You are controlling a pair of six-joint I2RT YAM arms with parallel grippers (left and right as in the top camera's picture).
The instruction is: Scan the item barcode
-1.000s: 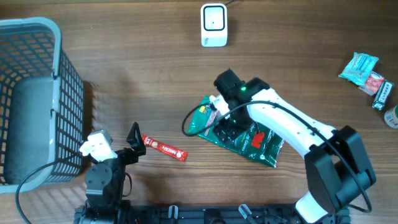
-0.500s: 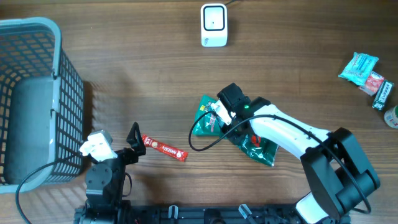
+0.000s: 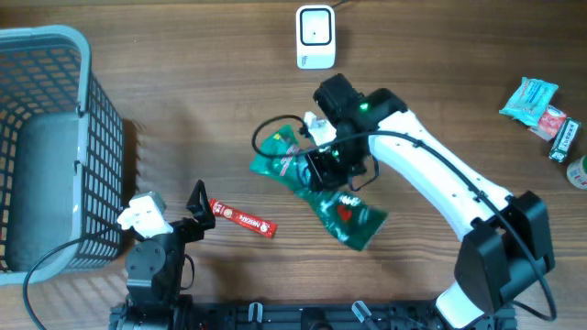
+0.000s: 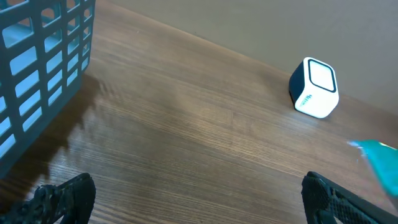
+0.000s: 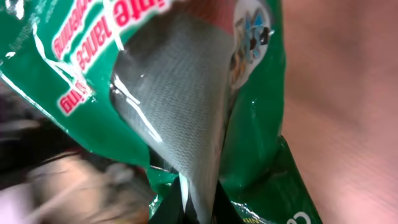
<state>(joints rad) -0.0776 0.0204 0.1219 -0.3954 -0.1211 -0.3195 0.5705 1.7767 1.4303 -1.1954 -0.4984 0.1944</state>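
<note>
Overhead, right hand (image 3: 323, 167) gripping green packet (image 3: 350, 216), wrist close-up blurry, probably foil

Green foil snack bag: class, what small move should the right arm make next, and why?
Probably let the green foil snack bag down onto the table and release it. The right hand is shut on the bag, which is still held up over the table.
</note>
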